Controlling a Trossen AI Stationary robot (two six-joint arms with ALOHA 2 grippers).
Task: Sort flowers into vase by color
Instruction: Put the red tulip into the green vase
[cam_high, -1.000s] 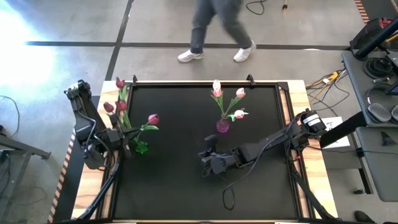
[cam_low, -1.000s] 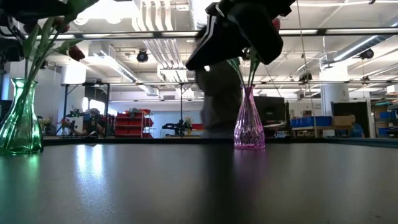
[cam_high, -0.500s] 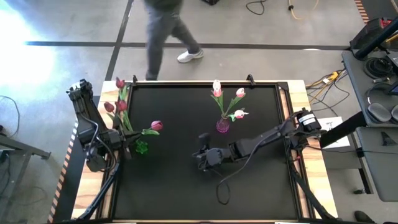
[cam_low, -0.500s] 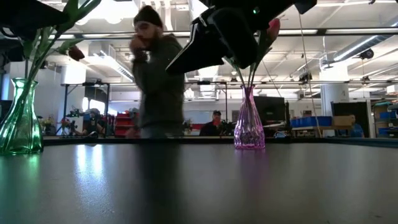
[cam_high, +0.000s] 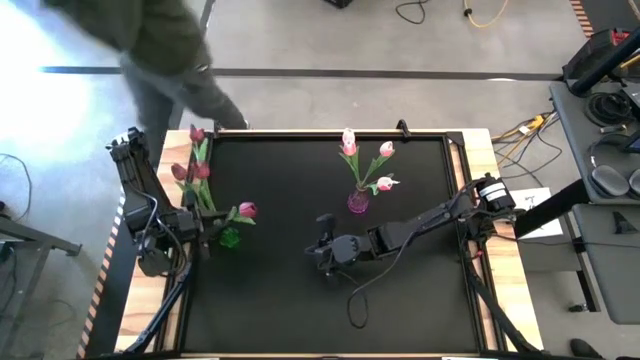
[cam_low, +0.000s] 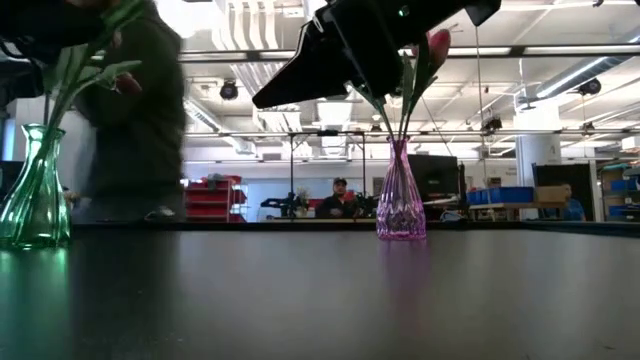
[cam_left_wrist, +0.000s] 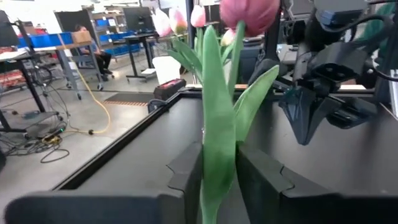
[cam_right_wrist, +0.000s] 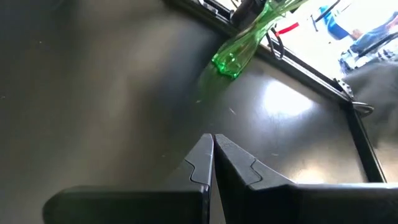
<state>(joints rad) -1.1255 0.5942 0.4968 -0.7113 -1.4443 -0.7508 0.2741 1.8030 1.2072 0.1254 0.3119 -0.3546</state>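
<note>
Last dark tulip going in!
My left claw (cam_left_wrist: 219, 180) clamps the dark tulip (cam_high: 247, 210) beside the green vase (cam_high: 229, 238); right claw (cam_right_wrist: 213, 163) together, empty; apparently none left on the desk (cam_high: 290, 310).

Black surface (cam_high: 300, 300) edged by a pale wooden border (cam_high: 505, 290). On the grey floor beyond its far side, a dark line (cam_high: 400, 73) runs across. A person in a dark green top (cam_high: 160, 45) stands by the far left corner and also appears at left in the low view. Cables (cam_high: 440, 12) lie on the floor at far right. In the low view, red storage bins (cam_low: 205, 197) and a seated person (cam_low: 338, 198) occupy the background.
</note>
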